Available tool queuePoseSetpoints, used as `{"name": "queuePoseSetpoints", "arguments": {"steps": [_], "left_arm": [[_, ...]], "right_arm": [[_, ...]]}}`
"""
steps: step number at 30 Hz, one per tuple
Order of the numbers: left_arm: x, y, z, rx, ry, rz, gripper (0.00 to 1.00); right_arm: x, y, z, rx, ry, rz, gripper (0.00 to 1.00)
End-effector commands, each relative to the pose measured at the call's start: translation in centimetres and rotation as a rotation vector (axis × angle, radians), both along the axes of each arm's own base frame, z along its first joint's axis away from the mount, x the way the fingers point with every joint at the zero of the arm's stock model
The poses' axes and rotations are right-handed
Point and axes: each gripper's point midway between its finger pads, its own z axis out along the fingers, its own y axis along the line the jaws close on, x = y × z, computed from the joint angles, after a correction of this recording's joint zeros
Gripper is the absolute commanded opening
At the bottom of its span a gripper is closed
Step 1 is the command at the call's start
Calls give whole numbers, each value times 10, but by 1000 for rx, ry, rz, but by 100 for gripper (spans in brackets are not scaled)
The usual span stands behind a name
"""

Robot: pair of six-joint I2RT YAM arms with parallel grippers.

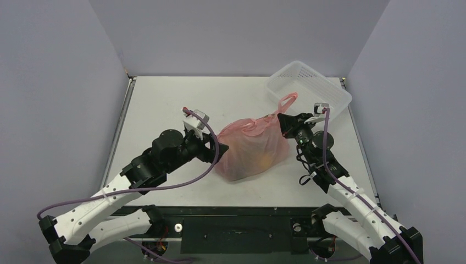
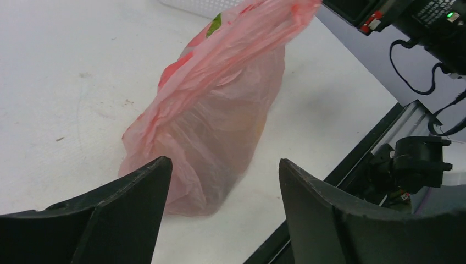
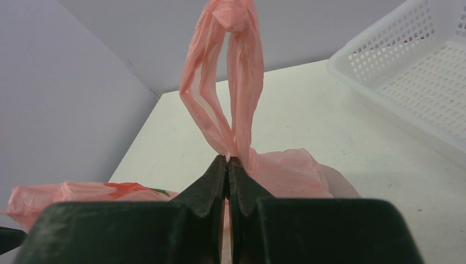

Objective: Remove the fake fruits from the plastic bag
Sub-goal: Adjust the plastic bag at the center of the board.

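The pink translucent plastic bag (image 1: 253,148) stands bulging on the table middle, with an orange-yellow fruit (image 1: 265,161) dimly showing through its wall; the other fake fruits are hidden inside. My right gripper (image 1: 283,123) is shut on the bag's handle loop (image 3: 228,82), which rises above the closed tips in the right wrist view. My left gripper (image 1: 218,149) is open just left of the bag, nothing between its fingers (image 2: 137,192). The bag (image 2: 214,110) lies a little ahead of them.
A white perforated basket (image 1: 310,88) stands at the back right, behind the right gripper. The table's near edge with its black rail (image 2: 351,165) runs close to the bag's right side in the left wrist view.
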Motion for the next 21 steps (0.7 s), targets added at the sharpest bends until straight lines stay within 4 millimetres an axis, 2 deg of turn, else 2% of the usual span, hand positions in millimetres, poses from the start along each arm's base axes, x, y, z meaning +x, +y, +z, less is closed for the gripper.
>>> {"name": "queuePoseSetpoints", "arguments": {"steps": [1, 4, 9, 13, 14, 15, 16, 17, 18, 19, 21], "left_arm": [[-22, -10, 35, -38, 25, 27, 71], [-16, -13, 31, 170, -46, 120, 75], [16, -17, 49, 393, -210, 411, 78], [33, -42, 55, 456, -274, 449, 81], [37, -45, 62, 450, -290, 469, 82], [41, -52, 57, 474, -298, 481, 84], [45, -52, 63, 473, -316, 512, 85], [49, -57, 59, 493, -322, 521, 87], [53, -58, 63, 485, -330, 536, 88], [56, -62, 60, 495, -331, 538, 86], [62, -67, 58, 492, -328, 547, 76]], "right_arm": [[-7, 8, 32, 8, -80, 61, 0], [-8, 11, 33, 18, -86, 78, 0], [-9, 11, 28, 18, -83, 83, 0], [-10, 10, 29, 17, -87, 81, 0], [-11, 10, 29, 16, -88, 81, 0], [-11, 9, 30, 14, -90, 81, 0], [-11, 9, 30, 15, -92, 80, 0], [-12, 9, 30, 15, -93, 80, 0], [-12, 9, 29, 14, -91, 80, 0], [-12, 9, 28, 14, -90, 80, 0], [-12, 9, 27, 11, -86, 83, 0]]}}
